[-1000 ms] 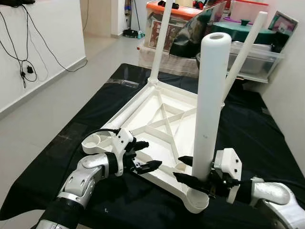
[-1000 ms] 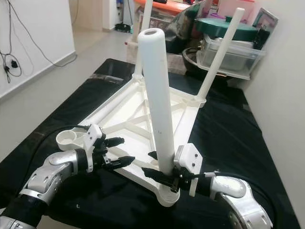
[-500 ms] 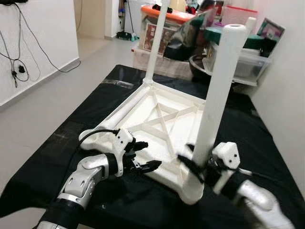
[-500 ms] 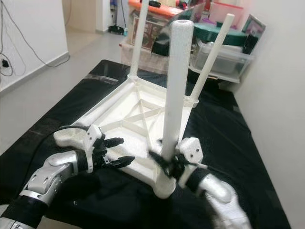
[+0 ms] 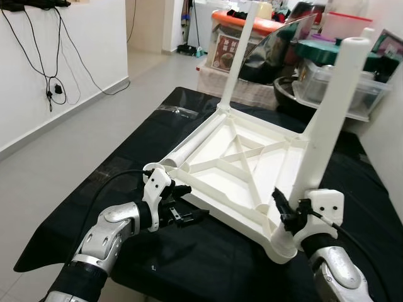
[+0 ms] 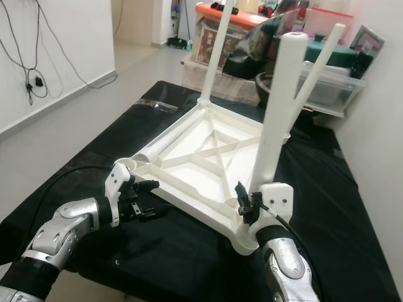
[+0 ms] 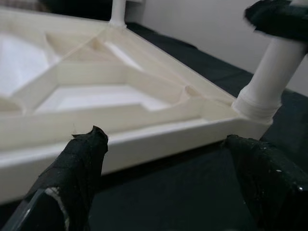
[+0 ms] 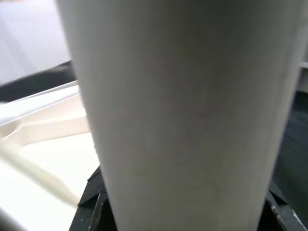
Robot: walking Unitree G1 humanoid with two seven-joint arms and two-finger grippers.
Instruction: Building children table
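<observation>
White leg (image 5: 327,119) clamped in our right gripper (image 5: 284,217), seating it in tabletop (image 5: 236,163) corner; left gripper (image 5: 182,211) fingers apart beside edge; next we press down.

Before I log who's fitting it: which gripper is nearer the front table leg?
Right. The right gripper is at the base of the front leg, its fingers around it. The left gripper sits open by the tabletop's opposite front corner, apart from the leg.

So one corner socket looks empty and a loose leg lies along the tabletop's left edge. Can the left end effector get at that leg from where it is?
Probably yes: the left end effector is open, and the loose leg lies just beyond it, uncovered.
</observation>
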